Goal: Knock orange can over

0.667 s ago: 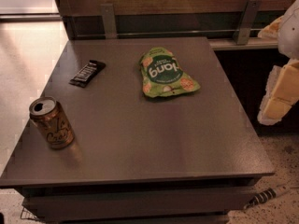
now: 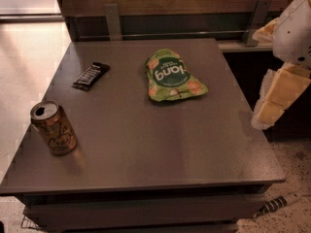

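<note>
The orange can (image 2: 53, 128) stands upright near the table's front left corner, gold-orange with dark cursive lettering and a silver open top. My gripper (image 2: 267, 113) hangs at the right edge of the view, just past the table's right side, its pale yellow tip pointing down and left. It is far from the can, across the whole width of the table, and touches nothing.
The can stands on a grey square table (image 2: 160, 144). A green snack bag (image 2: 172, 76) lies at back centre. A black candy bar (image 2: 91, 75) lies at back left. A wooden wall with metal brackets runs behind; speckled floor lies at right.
My gripper has moved slightly left, toward the table's right edge. The can, bag and candy bar have not moved.
</note>
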You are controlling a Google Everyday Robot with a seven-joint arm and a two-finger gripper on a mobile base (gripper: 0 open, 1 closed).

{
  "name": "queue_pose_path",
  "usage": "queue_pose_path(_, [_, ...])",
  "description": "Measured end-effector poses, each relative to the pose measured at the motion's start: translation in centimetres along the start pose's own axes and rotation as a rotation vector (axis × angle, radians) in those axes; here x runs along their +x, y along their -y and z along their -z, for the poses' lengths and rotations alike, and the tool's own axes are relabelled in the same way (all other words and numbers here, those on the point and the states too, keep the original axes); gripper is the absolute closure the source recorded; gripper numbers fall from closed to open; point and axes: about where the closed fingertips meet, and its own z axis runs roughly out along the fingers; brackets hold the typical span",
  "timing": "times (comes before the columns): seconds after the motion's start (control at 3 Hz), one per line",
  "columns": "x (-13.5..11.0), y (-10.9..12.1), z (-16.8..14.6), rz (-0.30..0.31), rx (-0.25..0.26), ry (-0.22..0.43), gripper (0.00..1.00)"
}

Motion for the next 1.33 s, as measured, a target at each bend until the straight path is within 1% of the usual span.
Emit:
queue_pose_path(0.33, [-2.6,-0.3,-1.5,0.005,-0.007,0.157,0.00])
queue_pose_path(0.67, [-4.7,-0.9,-4.0,0.008,-0.013,0.340,0.00])
queue_pose_path(1.0, [-9.8,-2.3,-5.6,0.016,-0.074,0.599,0.00])
queue_pose_path(1.33, [-13.8,-3.7,-5.9,0.016,-0.141,0.762,0.00])
